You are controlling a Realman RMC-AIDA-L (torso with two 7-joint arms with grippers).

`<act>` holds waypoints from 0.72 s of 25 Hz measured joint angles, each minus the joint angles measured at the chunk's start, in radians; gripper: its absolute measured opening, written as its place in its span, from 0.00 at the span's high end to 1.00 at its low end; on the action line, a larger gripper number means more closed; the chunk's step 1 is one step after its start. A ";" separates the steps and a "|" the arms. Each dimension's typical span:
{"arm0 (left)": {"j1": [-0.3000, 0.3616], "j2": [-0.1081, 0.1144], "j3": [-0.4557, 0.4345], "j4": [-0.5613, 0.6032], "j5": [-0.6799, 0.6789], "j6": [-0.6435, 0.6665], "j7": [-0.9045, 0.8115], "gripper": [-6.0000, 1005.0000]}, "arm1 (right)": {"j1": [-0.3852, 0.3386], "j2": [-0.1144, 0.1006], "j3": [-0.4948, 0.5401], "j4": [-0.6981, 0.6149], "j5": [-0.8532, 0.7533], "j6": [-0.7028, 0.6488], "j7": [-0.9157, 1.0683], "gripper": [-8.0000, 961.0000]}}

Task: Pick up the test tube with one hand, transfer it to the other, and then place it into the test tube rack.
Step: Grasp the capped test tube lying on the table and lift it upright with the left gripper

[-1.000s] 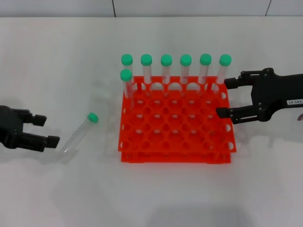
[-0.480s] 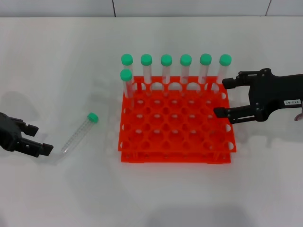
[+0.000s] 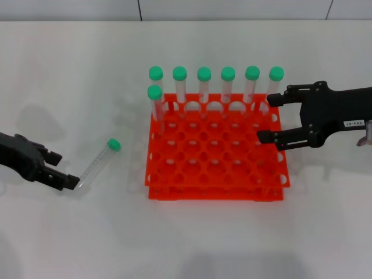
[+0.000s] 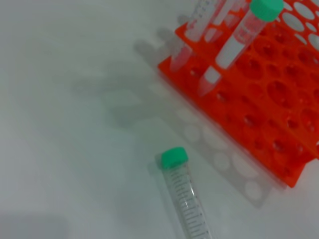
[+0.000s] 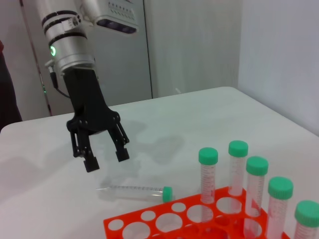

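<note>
White table [image 3: 70, 70] holds test tube [image 3: 96, 165] (graduations perhaps visible wrist-side).

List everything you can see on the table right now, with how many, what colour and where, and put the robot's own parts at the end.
test tube rack: one, orange-red, centre of the table.
standing tubes: seven, clear with green caps, six along the rack's far row and one in the row in front of it at the left end.
test tube: one, clear with green cap, lying on the table left of the rack.
table: one, white.
left hand: one, black, open, by the lying tube's tip.
right hand: one, black with white label, open, over the rack's right edge.
</note>
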 joint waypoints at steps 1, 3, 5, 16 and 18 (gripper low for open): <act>-0.006 -0.002 0.000 -0.008 0.009 -0.006 0.000 0.13 | -0.001 0.000 0.000 0.000 0.000 0.000 0.000 0.17; -0.019 -0.008 0.000 -0.027 0.035 -0.023 0.000 0.13 | -0.001 0.000 -0.003 0.000 0.000 0.000 0.000 0.17; -0.025 -0.012 0.000 -0.039 0.052 -0.032 0.000 0.13 | -0.002 0.000 -0.006 0.000 0.001 0.000 0.000 0.17; -0.027 -0.022 0.000 -0.053 0.061 -0.049 -0.003 0.18 | -0.001 0.000 -0.009 0.024 0.016 0.000 -0.025 0.17; -0.029 -0.022 0.000 -0.060 0.062 -0.053 -0.004 0.19 | -0.001 0.000 -0.010 0.027 0.020 0.000 -0.027 0.17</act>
